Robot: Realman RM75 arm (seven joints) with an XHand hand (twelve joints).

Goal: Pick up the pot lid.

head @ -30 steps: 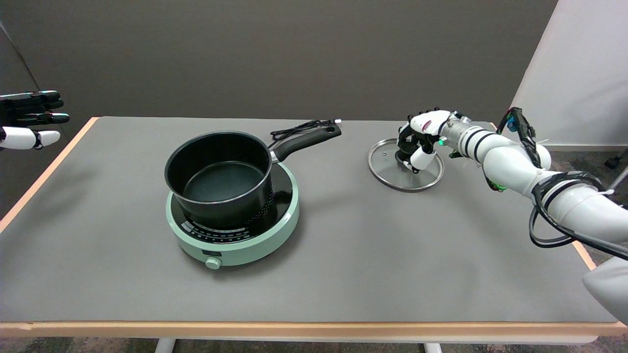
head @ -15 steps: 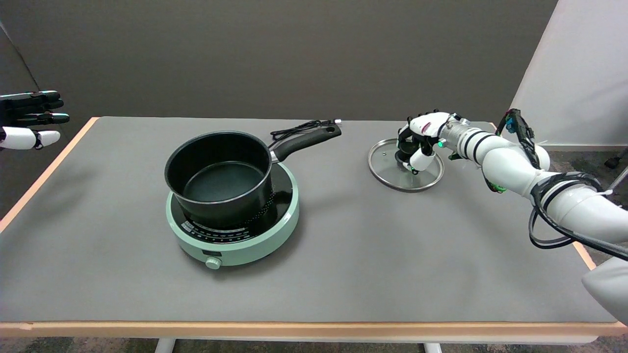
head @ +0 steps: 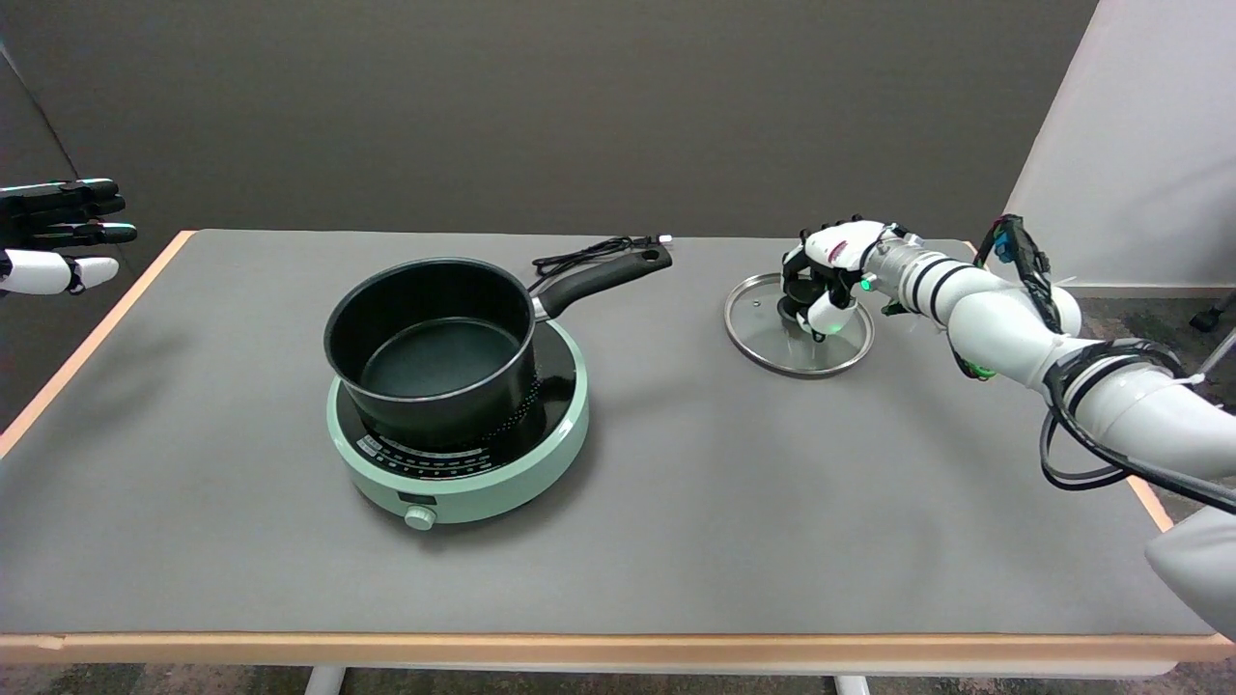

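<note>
Fingers [head: 830, 311] of the robot's right hand [head: 823, 275] curl around the black knob of a round glass pot lid [head: 763, 340], resting flat on the grey table [head: 676, 541], far right.

right hand [head: 823, 280] gripping pot lid [head: 763, 333] knob, lid on table [head: 676, 541]

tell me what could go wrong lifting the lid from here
The right hand has its fingers curled around the knob of the glass pot lid, which looks flat on the table. The small knob could slip out, and the lid might tilt as it rises and drop back.
</note>
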